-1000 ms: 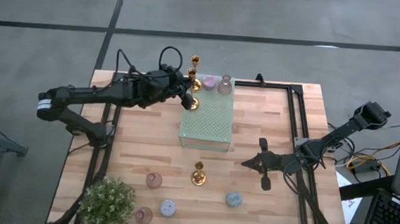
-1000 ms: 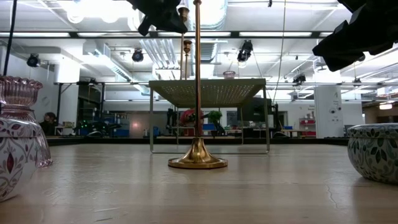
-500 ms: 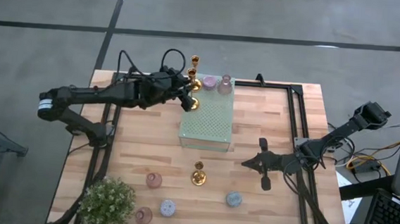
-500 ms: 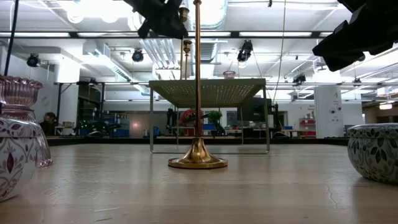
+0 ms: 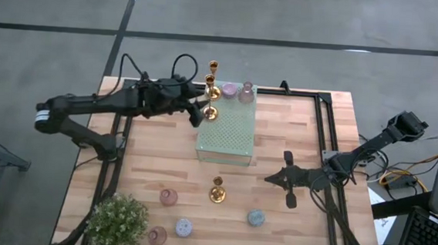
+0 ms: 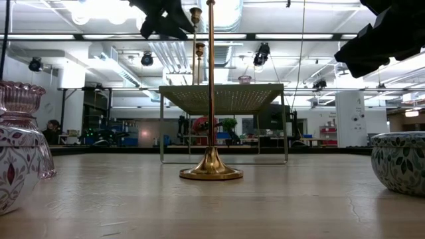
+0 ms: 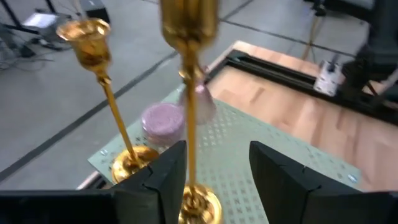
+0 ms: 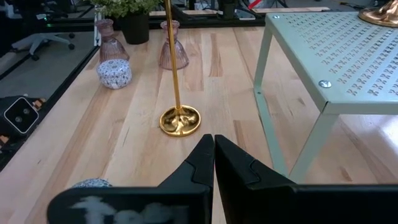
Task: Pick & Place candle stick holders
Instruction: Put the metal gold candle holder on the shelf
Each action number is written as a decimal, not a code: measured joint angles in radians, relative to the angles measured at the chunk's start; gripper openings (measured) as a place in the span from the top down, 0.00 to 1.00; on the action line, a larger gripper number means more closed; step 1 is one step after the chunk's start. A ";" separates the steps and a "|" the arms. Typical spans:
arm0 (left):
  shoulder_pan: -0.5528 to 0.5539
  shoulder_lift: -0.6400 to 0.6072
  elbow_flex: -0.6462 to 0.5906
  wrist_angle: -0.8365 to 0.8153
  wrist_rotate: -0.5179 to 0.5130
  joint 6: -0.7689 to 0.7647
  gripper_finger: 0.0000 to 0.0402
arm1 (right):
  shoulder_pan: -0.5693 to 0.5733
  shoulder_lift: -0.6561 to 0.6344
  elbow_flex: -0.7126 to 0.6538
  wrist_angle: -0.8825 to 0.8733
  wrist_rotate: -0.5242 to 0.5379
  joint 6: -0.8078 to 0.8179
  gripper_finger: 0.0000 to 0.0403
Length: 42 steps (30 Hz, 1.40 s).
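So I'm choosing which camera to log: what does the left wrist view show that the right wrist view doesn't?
Only the left wrist view shows the open left end effector beside a gold candlestick on the green perforated stand, a second candlestick and a lilac holder. Only the right wrist view shows the shut right end effector, the candlestick on the table, pink holders and the plant. Both show the stand and wooden table.
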 joint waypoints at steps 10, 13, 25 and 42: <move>-0.096 -0.046 -0.012 -0.120 0.049 0.036 0.55 | 0.000 0.000 0.000 0.000 0.000 0.004 0.98; -0.147 -0.047 -0.023 -0.119 0.050 0.040 0.55 | 0.000 0.000 0.000 0.000 0.000 0.004 0.98; -0.350 -0.042 -0.032 -0.119 0.030 0.024 0.55 | 0.000 0.000 0.000 0.000 0.000 0.008 0.98; -0.558 0.012 -0.032 -0.102 -0.046 -0.003 0.55 | -0.001 0.000 0.000 0.000 0.000 0.008 0.98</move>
